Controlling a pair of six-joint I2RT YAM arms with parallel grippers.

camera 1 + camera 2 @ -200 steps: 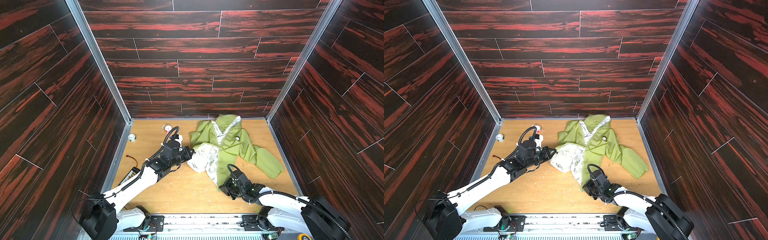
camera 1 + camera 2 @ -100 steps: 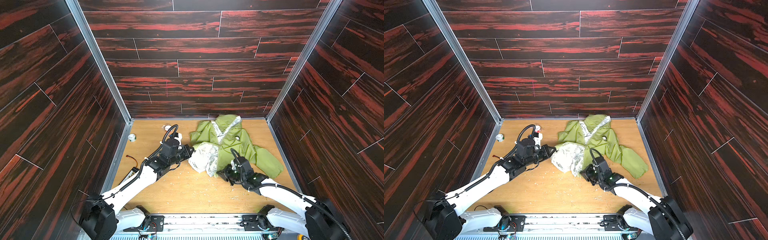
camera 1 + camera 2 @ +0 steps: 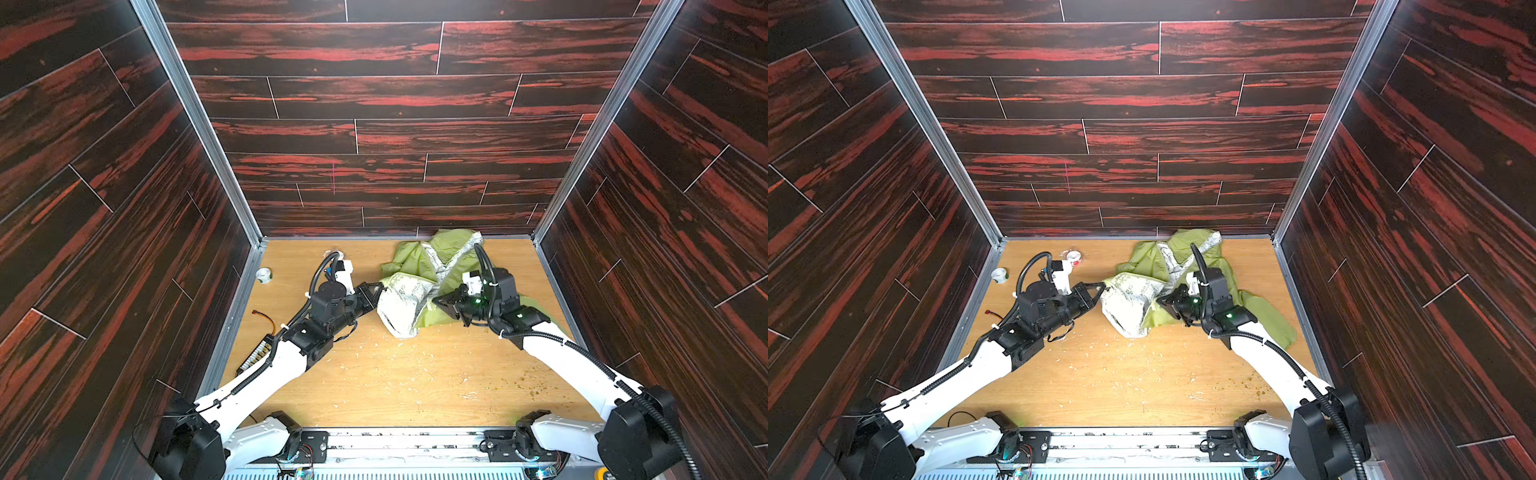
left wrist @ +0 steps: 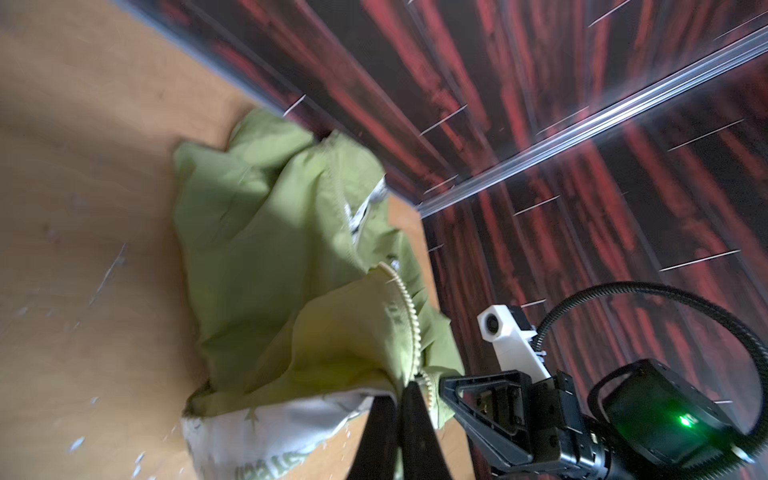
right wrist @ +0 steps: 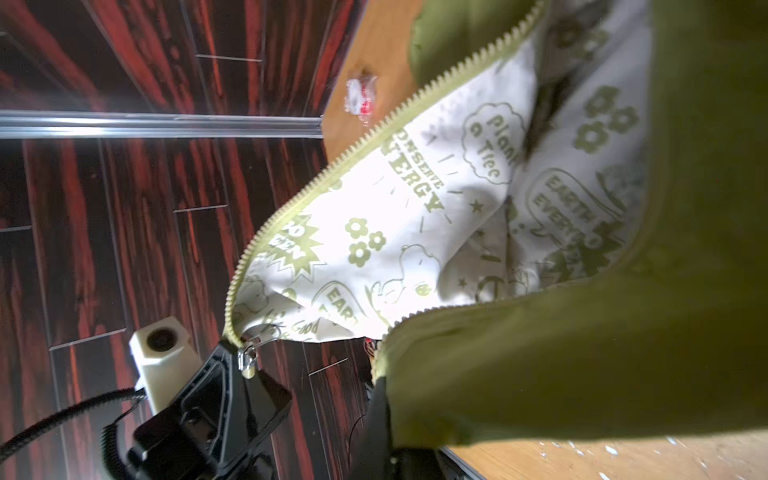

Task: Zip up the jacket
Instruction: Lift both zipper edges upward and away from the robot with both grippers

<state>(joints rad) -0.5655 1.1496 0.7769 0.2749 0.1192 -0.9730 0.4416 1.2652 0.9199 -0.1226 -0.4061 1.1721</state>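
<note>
The lime-green jacket [image 3: 451,251] lies bunched at the back right of the wooden table, its pale printed lining [image 5: 415,232] turned outward. My left gripper [image 3: 379,287] is shut on one front edge at the bottom of the zipper teeth [image 4: 409,307]. In the right wrist view the metal zipper pull [image 5: 247,362] hangs at that gripper's tip. My right gripper [image 3: 435,299] is shut on the other green front edge [image 5: 415,374], which it holds well off the table. The two grippers face each other a short way apart in both top views, with the lining sagging between them.
A small white round object [image 3: 264,275] lies by the left wall, and a white-and-red one [image 3: 1074,255] near the back. A wire [image 3: 262,316] and connector strip lie along the left edge. Crumbs litter the table's middle [image 3: 395,365]. Dark panelled walls enclose three sides.
My right gripper has moved from the table's front toward the back, taking the jacket's lower edge with it. The jacket's lower part has bunched up. My left gripper has shifted slightly toward the back.
</note>
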